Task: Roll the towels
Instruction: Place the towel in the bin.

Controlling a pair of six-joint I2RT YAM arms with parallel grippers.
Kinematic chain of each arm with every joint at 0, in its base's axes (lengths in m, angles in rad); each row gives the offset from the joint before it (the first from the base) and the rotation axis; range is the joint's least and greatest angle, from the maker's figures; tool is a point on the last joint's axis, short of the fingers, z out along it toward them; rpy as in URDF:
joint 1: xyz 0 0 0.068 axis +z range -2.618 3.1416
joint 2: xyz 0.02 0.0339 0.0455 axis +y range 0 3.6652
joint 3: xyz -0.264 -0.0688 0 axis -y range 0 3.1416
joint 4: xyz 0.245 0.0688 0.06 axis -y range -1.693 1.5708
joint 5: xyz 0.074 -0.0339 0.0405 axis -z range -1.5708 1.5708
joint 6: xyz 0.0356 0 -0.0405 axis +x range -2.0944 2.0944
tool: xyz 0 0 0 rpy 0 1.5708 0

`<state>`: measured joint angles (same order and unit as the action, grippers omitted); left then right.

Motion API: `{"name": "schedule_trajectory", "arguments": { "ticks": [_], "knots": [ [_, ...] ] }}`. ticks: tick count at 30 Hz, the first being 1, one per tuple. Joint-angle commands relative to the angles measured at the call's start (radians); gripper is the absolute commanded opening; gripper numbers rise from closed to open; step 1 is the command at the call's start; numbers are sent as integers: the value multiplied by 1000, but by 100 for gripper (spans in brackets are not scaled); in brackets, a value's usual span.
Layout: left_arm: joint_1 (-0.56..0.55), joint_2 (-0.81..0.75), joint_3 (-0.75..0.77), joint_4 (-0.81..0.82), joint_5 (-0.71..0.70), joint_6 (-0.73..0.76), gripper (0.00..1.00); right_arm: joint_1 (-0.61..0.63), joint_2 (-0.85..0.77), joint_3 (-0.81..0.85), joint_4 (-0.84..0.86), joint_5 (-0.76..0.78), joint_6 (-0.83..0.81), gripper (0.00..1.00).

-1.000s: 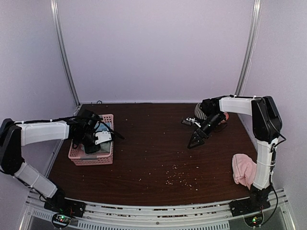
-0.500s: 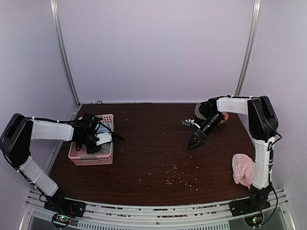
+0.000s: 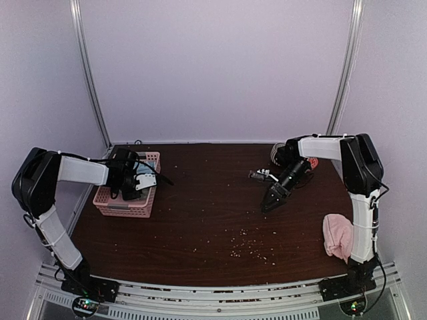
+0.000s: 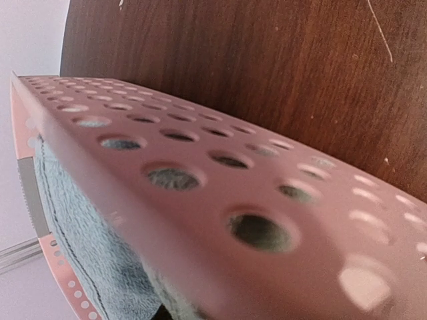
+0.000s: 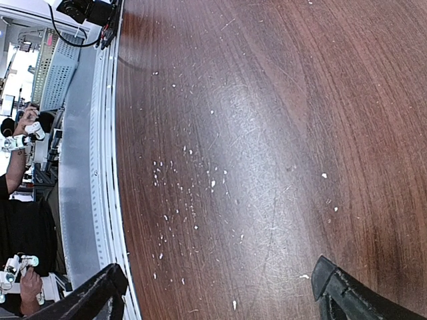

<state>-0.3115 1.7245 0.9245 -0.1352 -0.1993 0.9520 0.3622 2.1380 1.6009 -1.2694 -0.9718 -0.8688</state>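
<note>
The right gripper (image 5: 220,293) is held with jaws spread wide and empty above the crumb-speckled dark brown wooden worktop (image 5: 267,133). How far the left gripper (image 3: 132,179) has its jaws parted cannot be told. It is set against the perforated pink plastic basket (image 4: 200,180), in which a pale mint green terry towel (image 4: 80,227) is lodged. A light pink terry towel (image 3: 339,235) is bunched at the worktop's near right edge.

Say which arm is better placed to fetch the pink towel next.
Right. The pink towel lies on the right arm's side, near its base, and the right end effector hangs open and empty. The left end effector is on the far side, at the pink basket.
</note>
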Motion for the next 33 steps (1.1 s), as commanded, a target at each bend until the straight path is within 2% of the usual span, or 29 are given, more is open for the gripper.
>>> {"name": "schedule_trajectory", "arguments": {
  "ticks": [1, 15, 18, 19, 33],
  "knots": [
    [6, 6, 10, -7, -19, 13, 11, 7, 13, 26, -25, -24, -21, 100],
    [5, 26, 30, -39, -46, -7, 27, 21, 19, 28, -39, -20, -29, 100],
    [6, 22, 38, -56, -53, -22, 34, 23, 20, 28, -39, -18, -30, 100],
    [6, 17, 37, -59, -54, -27, 39, 23, 22, 28, -40, -17, -30, 100],
    [3, -59, -17, -59, -62, -27, 45, 43, 27, 31, -49, -7, -35, 100]
  ]
}}
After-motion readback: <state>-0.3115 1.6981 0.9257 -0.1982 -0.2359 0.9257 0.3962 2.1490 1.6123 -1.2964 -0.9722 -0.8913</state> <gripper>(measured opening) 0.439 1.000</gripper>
